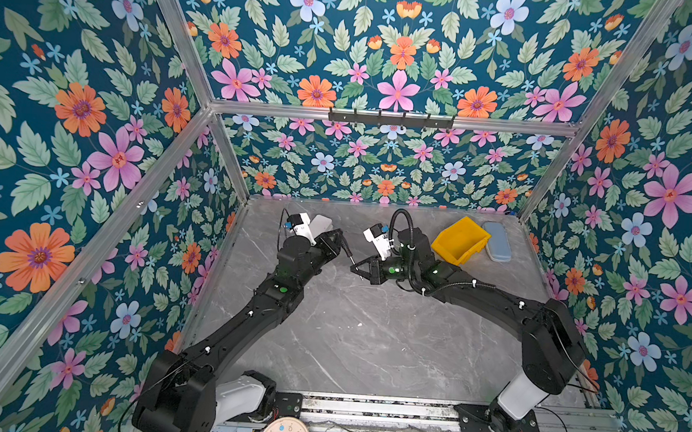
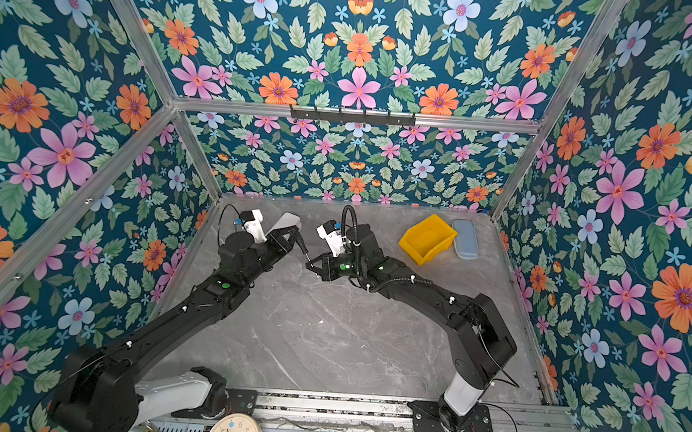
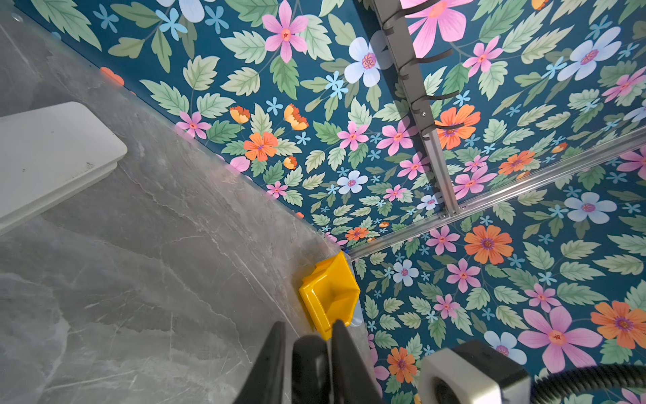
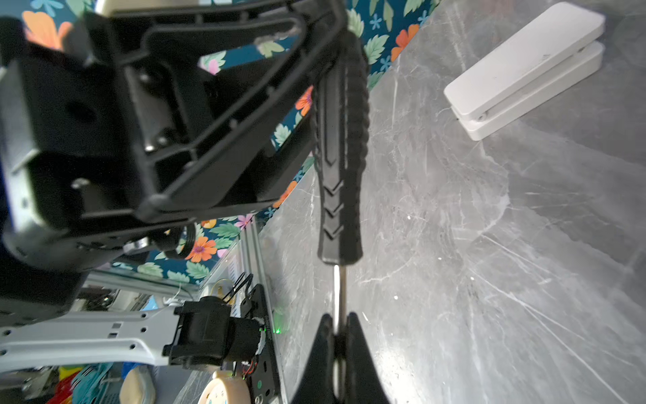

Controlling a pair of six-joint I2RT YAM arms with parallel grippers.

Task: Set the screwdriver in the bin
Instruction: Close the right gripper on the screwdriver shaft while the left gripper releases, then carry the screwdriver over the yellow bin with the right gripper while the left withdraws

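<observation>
One screwdriver was held above the bench: right tool clamped on the shaft; left tool set about the handle, grip not determinable. Handover was judged underway; carriage to the bin was called for.

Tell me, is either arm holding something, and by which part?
The screwdriver: the right tool pinches its thin metal shaft. The left tool flanks the handle; whether it grips cannot be told.
</observation>
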